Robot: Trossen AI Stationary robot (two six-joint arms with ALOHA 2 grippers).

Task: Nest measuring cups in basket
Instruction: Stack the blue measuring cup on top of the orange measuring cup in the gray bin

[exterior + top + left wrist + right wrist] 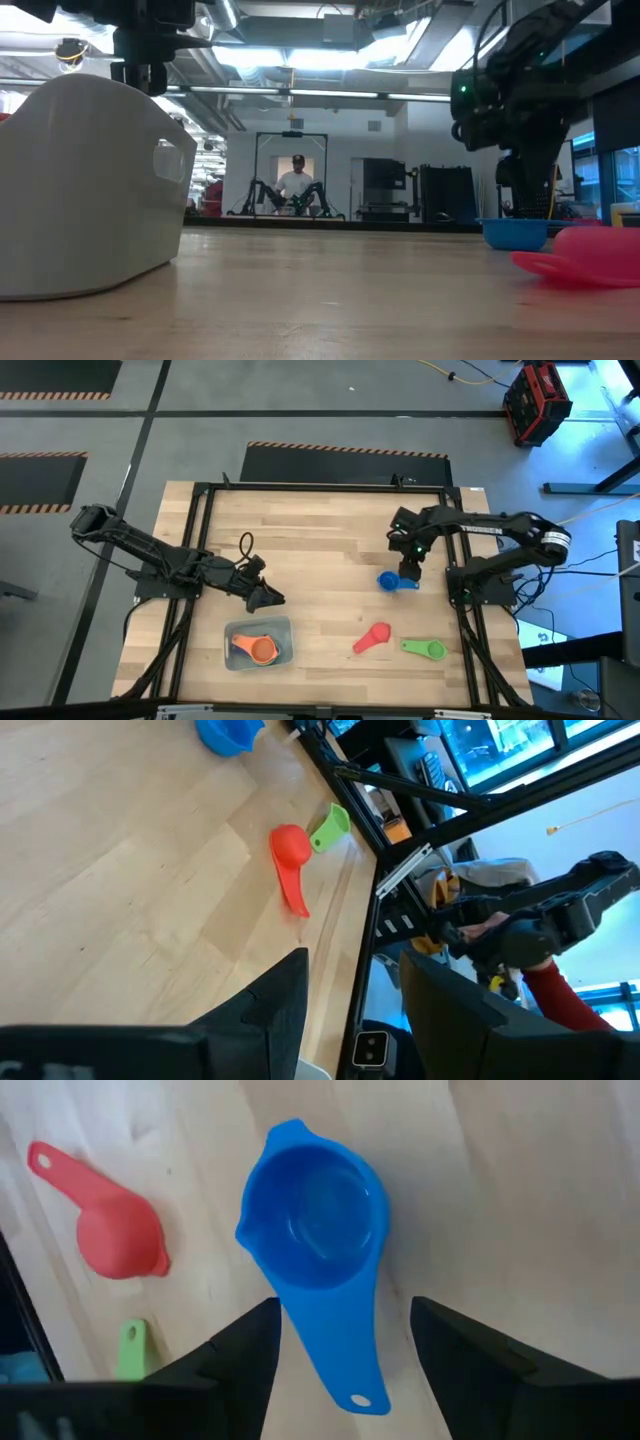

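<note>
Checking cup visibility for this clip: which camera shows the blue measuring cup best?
The right wrist view: the blue measuring cup fills the frame, bowl up, its handle below the open right gripper's fingers. The high view shows it small, the low view only its side, the left wrist view an edge.

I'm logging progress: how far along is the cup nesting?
Done: orange cup sits nested in the basket. In hand: nothing yet; right gripper, fingers open, hovers above the blue cup's handle. Left: pink cup and green cup on the table.
</note>
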